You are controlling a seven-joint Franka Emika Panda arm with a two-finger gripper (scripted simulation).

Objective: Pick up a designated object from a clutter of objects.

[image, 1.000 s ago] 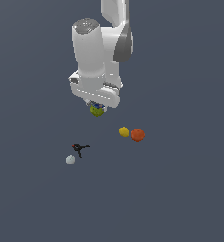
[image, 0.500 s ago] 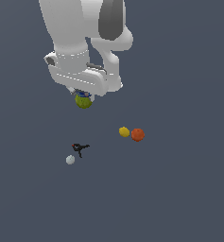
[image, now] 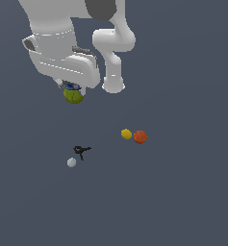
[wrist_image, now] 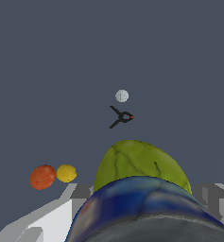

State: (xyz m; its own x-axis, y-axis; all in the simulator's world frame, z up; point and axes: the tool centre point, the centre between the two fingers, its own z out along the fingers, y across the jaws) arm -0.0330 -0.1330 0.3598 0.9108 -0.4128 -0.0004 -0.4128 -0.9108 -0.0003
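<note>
Grey floor now farther below pincer clamped on olive-green object.

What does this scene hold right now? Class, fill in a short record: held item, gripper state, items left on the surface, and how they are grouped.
held item: olive-green ball with a blue top, under the gripper, above the surface
gripper state: jaws shut on the ball
left on surface: yellow ball, orange ball, black-and-red clamp, pale grey ball
grouping: yellow and orange balls side by side; clamp and grey ball close together, apart from that pair
</note>
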